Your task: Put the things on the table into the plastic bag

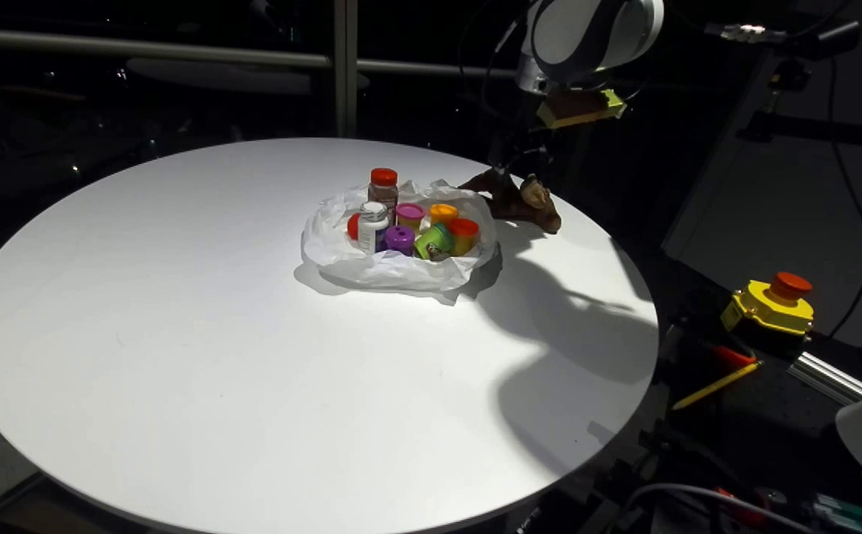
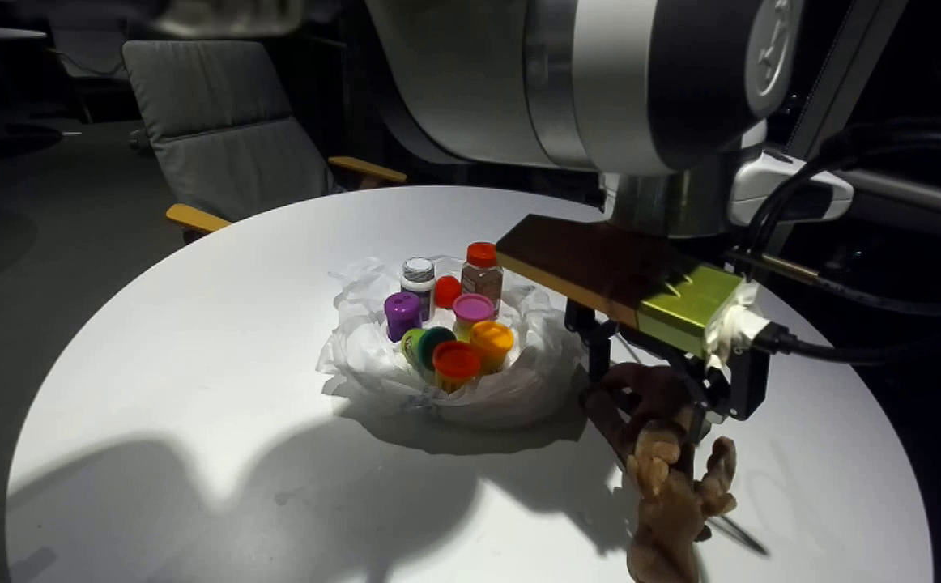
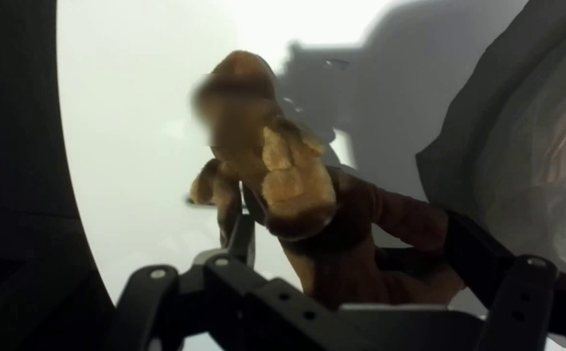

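The brown plush toy [image 2: 665,518] lies on the white table [image 1: 216,408] beside the bag, near the table's edge. My gripper [image 2: 650,389] is lowered over its body. In the wrist view, the gripper [image 3: 353,234] stands open, jaws wide apart on either side of the toy [image 3: 302,195]; bare table shows between the toy and the left finger. The wrinkled white plastic bag [image 1: 379,276] holds a red-capped jar [image 2: 482,279], a white bottle [image 2: 419,287], a purple-topped piece [image 2: 402,316], an orange cup [image 2: 491,344], a tilted green tub [image 2: 428,348] and other small tubs.
The bag's side [image 3: 556,170] rises close to the right finger in the wrist view. A yellow device with a red button [image 1: 776,304] and a yellow pencil [image 1: 716,386] lie off the table. A grey chair [image 2: 211,121] stands behind it.
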{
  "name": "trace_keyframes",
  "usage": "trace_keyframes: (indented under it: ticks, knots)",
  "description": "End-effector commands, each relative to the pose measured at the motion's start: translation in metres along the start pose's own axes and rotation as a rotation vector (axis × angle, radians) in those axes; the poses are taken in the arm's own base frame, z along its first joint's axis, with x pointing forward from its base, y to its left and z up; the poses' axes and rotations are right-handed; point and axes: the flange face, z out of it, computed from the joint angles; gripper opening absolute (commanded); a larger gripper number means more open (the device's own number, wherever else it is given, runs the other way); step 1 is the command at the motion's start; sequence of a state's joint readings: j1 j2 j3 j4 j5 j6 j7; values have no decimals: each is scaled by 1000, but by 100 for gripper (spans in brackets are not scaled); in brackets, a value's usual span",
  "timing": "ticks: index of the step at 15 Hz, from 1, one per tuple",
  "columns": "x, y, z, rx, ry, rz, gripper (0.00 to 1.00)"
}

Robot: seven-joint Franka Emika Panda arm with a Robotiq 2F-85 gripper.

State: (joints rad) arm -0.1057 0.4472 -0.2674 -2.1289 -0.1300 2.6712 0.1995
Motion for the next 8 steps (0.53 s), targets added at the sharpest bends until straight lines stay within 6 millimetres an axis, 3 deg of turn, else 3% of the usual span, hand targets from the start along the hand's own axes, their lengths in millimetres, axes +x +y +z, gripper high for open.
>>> trace_keyframes:
  ticks: [1,5,6,7,8]
  knots:
    - [28,2,11,-42,48,0,100]
    - [46,9,23,-81,72,8,100]
    - [48,10,26,-85,72,5,94]
    - [50,10,28,-86,71,3,75]
    - [52,11,31,-90,72,0,70]
